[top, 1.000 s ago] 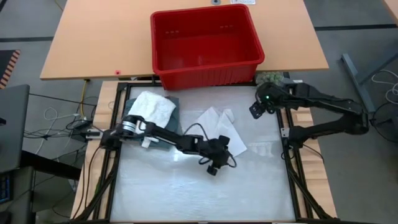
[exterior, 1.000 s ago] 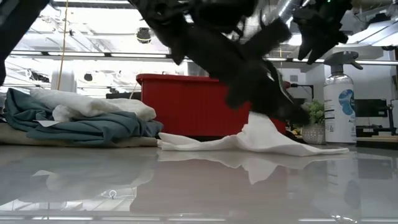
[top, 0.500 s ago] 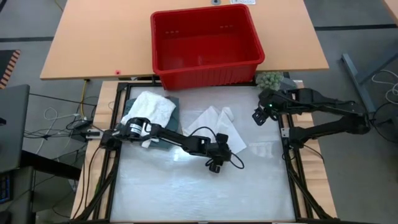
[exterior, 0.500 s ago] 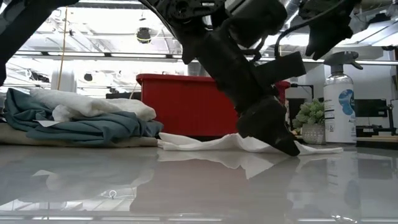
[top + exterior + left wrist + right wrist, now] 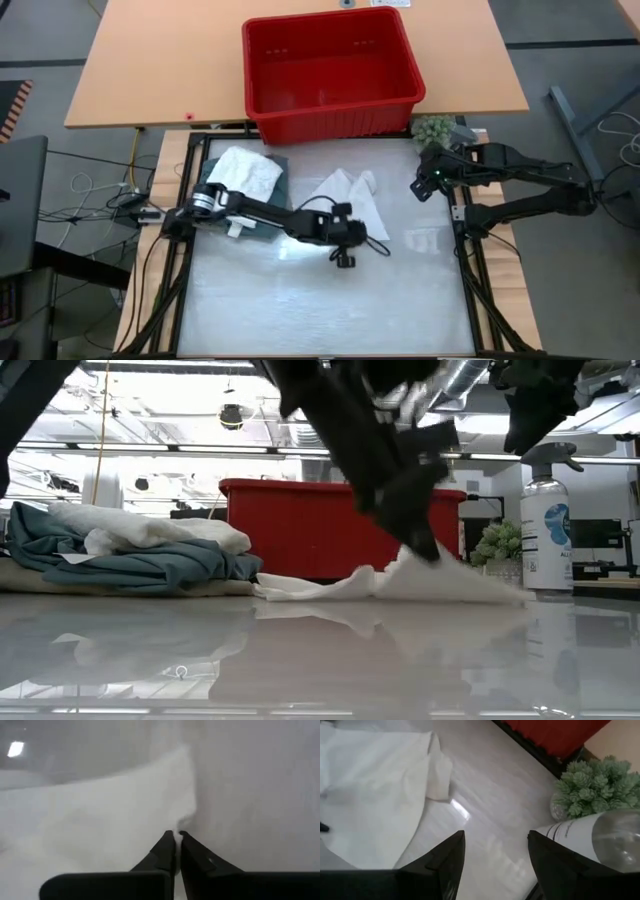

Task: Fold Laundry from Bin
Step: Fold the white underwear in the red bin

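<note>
Pinching the white garment's (image 5: 352, 197) near edge, left hand (image 5: 344, 243) pressed together; pinched hem hidden by fingers. Garment lies on table (image 5: 300, 310) before the red bin (image 5: 330, 70), long axis toward bin. Right hand (image 5: 424, 184) spread, hovering beside.

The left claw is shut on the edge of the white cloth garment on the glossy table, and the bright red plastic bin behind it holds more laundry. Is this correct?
Not fully. The left claw is indeed shut on the edge of the white cloth garment, as the left wrist view shows. But the bright red rectangular plastic bin is empty: the high view shows only its bare red floor.
</note>
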